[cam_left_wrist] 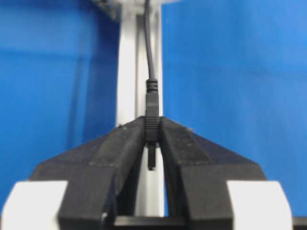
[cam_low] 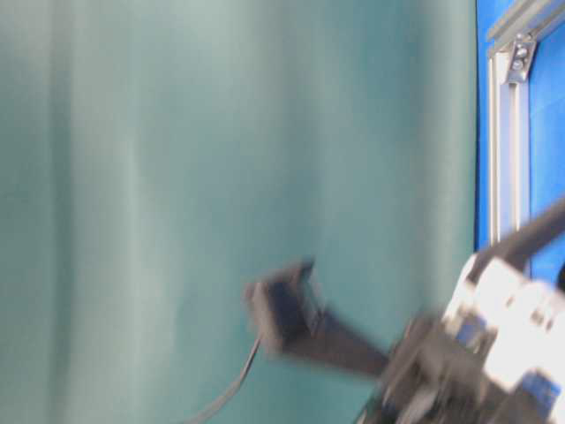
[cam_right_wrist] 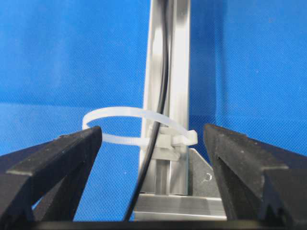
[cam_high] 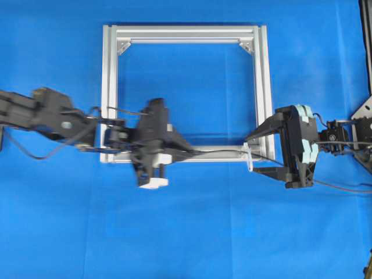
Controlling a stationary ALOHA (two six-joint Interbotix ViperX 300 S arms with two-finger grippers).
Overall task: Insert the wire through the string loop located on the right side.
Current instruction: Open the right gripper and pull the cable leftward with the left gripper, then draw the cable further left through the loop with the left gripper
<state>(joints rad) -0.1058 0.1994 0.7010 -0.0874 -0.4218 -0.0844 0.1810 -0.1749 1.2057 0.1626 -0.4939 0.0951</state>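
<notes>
The wire (cam_high: 221, 150) lies along the near rail of the silver frame (cam_high: 109, 87). My left gripper (cam_high: 187, 152) is shut on the wire's ribbed plug (cam_left_wrist: 152, 120), and the slim tip pokes back between the fingers. From the plug the wire (cam_left_wrist: 149, 48) runs away along the rail. At the frame's right corner stands the white string loop (cam_right_wrist: 120, 112), with the wire (cam_right_wrist: 164, 86) passing through it. My right gripper (cam_right_wrist: 152, 130) is open, one finger on each side of the string loop (cam_high: 249, 157), holding nothing.
A blue cloth (cam_high: 186, 232) covers the table. A silver corner bracket (cam_right_wrist: 201, 177) sits just below the loop. The table-level view is blurred: a teal curtain (cam_low: 221, 177), the frame's edge (cam_low: 508, 132) and a dark arm part low down.
</notes>
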